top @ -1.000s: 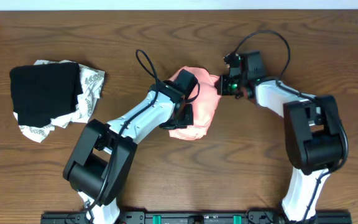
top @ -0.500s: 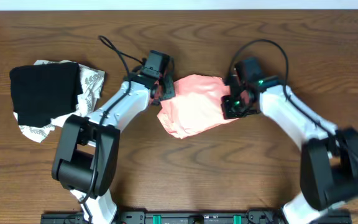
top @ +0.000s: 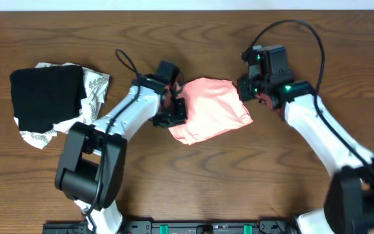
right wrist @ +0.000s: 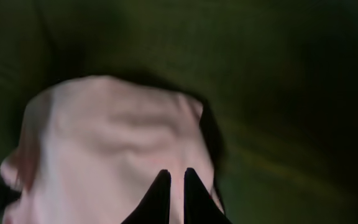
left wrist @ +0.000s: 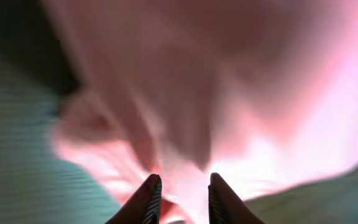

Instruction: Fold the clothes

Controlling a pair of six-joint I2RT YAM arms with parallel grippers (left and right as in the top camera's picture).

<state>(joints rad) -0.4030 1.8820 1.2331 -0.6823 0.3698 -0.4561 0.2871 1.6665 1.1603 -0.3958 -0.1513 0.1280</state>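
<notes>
The salmon-pink T-shirt (top: 210, 110) lies fairly flat on the wooden table between my two arms; its lettering is hidden. My left gripper (top: 174, 112) is at the shirt's left edge. In the blurred left wrist view its jaws (left wrist: 180, 186) are narrowly apart with pink fabric (left wrist: 185, 93) beyond them. My right gripper (top: 249, 91) is above the shirt's upper right corner. In the right wrist view its jaws (right wrist: 178, 183) are nearly closed with nothing between them.
A black folded garment (top: 47, 97) lies on a white cloth with grey pattern (top: 96, 88) at the left of the table (top: 187, 182). Both arms' cables loop above the shirt.
The shirt was pulled out wider between the arms. My left gripper moved from over the shirt to its left edge, then down. My right gripper moved towards me, then up and right.
</notes>
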